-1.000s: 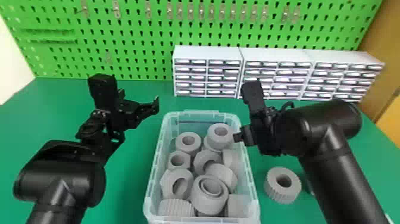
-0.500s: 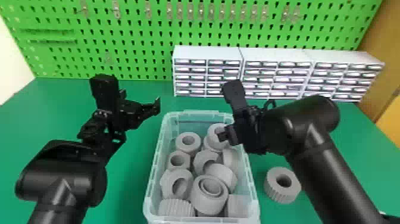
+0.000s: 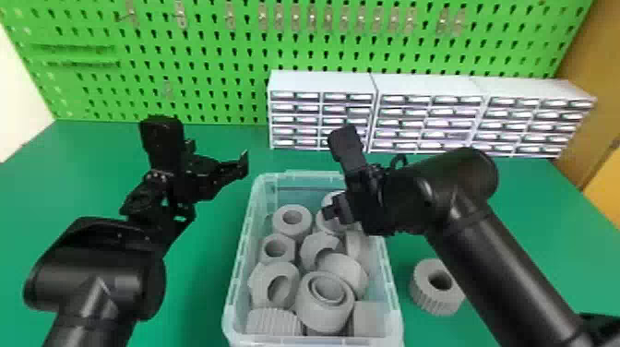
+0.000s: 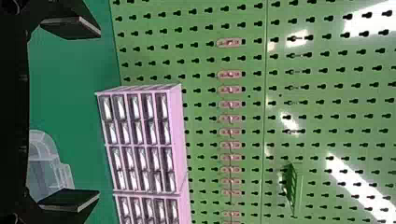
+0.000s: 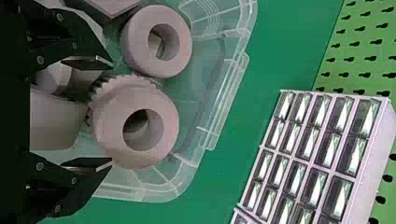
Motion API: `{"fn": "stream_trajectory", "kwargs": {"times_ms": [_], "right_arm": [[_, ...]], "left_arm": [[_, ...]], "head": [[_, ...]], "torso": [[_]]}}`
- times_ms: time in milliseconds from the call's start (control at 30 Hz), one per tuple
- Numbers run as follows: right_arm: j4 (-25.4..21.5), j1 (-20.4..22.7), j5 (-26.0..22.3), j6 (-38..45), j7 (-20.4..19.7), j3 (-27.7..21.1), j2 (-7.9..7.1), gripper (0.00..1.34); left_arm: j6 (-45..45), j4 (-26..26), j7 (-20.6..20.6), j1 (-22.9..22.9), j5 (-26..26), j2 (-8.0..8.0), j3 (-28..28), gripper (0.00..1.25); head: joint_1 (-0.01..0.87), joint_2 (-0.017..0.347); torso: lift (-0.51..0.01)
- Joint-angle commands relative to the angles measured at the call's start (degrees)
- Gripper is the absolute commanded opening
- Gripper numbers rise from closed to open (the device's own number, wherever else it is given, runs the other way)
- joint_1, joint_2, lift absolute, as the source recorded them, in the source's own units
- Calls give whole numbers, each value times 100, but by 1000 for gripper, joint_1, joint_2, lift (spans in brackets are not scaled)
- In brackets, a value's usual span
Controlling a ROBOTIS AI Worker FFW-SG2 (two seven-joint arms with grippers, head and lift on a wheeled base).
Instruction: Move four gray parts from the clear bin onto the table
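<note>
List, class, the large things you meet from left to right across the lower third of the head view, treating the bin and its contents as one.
Left arm → clear bin → ribbed gray part outside the bin → right arm.

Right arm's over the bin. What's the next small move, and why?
I'd probably lower the right gripper slightly toward the toothed gray part near the clear bin's far right corner: its jaws stand open and roughly straddle that part's line, while another gray part sits close beside it, leaving little sideways room.
</note>
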Motion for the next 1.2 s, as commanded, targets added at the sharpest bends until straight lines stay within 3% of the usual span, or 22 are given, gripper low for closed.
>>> {"fn": "stream_trajectory", "kwargs": {"times_ms": [0, 100, 367, 800, 1167], "right_arm": [[341, -152, 219, -227, 298, 69, 65, 799], [526, -205, 368, -315, 597, 78, 91, 798], [860, -302, 605, -491, 614, 130, 197, 799], [1405, -381, 614, -851, 632, 130, 223, 798], [1739, -451, 728, -1238, 1115, 324, 232, 798]], "left_arm": [[0, 7, 0, 1, 0, 4, 0, 1167], [0, -2, -9, 1, 0, 4, 0, 1167], [0, -2, -18, 9, 9, 4, 18, 1167], [0, 7, -26, 9, 9, 4, 26, 1167], [0, -2, -26, 9, 9, 4, 26, 1167]], "head": [[686, 26], [686, 26], [686, 26], [686, 26], [686, 26]], "torso": [[-50], [-50], [-50], [-50], [-50]]}}
